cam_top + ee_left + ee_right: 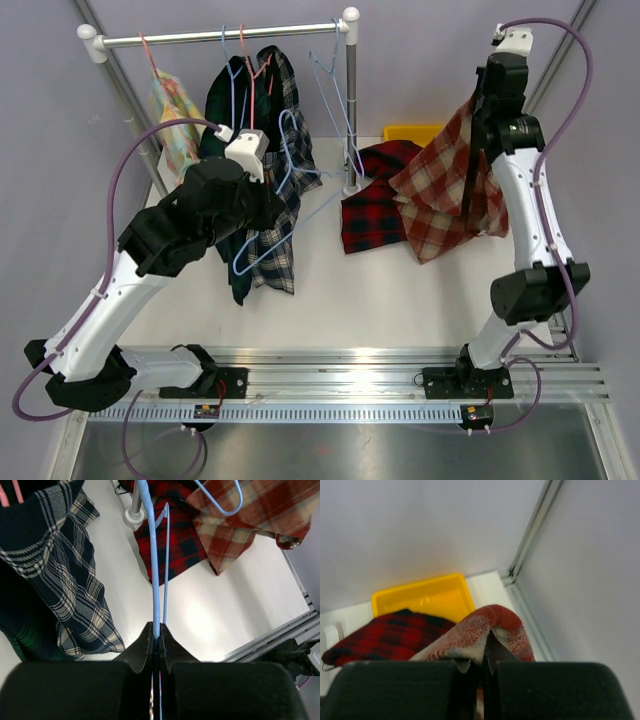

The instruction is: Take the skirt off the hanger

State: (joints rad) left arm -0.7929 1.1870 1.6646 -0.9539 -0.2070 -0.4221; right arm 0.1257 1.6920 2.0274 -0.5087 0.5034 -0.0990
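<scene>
One skirt, rust-and-cream plaid, is held aloft and draped, a folded edge clamped between the right fingers; the left fingers are clamped on the blue hanger.

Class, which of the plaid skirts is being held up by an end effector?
The red-and-cream skirt, pinched in the right end effector. The red-and-black skirt lies on the table; the dark green-navy skirts hang at the rail.

Robot lab cell: grey booth walls, alu mounting rail, white tabletop.
</scene>
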